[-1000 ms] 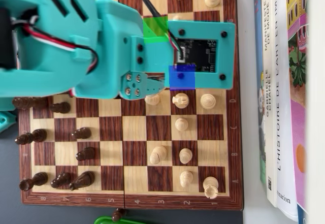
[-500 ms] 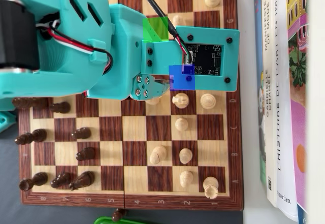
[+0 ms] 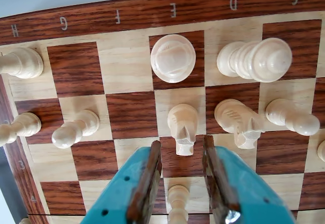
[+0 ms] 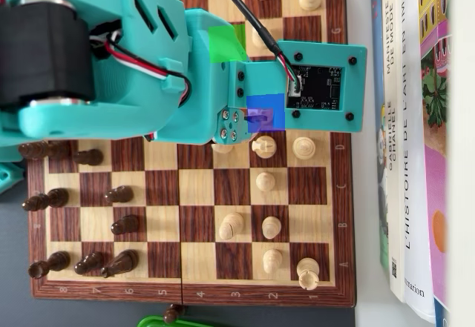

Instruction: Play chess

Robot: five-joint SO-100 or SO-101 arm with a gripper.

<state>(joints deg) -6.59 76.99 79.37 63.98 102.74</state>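
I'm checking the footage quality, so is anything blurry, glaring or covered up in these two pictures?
Wrist view: sharp and evenly lit, soft shadows under the pale pieces, and the hand fills the bottom edge. Overhead view: also sharp, no strong glare, but the arm hides much of the upper chessboard, and green and blue square overlays sit on it.

We read this as a home desk or hobby corner. A wooden chessboard (image 4: 193, 193) with light and dark pieces sits under the teal arm (image 4: 111, 67), and books (image 4: 415, 134) with French titles lie just beyond the board, out past the gripper (image 3: 182, 155).
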